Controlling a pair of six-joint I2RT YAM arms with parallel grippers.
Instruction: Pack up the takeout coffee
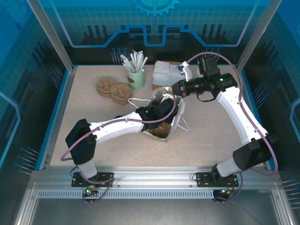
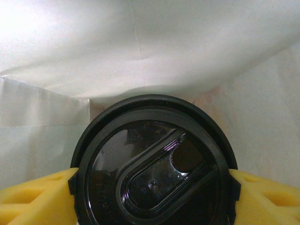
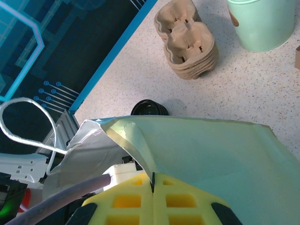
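Observation:
The takeout coffee (image 2: 154, 168) shows its round black lid from above, deep inside the white paper bag (image 2: 140, 51). My left gripper (image 2: 153, 185) is part open around it, with a yellow pad (image 2: 42, 197) at each side of the lid. In the top view the left gripper (image 1: 161, 110) reaches into the bag (image 1: 177, 117), which leans at mid-table. The cup's sides are hidden. My right gripper (image 3: 153, 180) is shut on the bag's upper rim (image 3: 136, 140) and holds the mouth up; from above the right gripper (image 1: 174, 90) sits at the bag's far edge.
A stack of cardboard cup carriers (image 1: 114, 90) lies at the back left. Beside it stands a mint-green cup of white sticks (image 1: 136, 77). Folded white paper (image 1: 166, 72) lies at the back centre. Black lids (image 3: 149, 108) sit on the table just beyond the bag.

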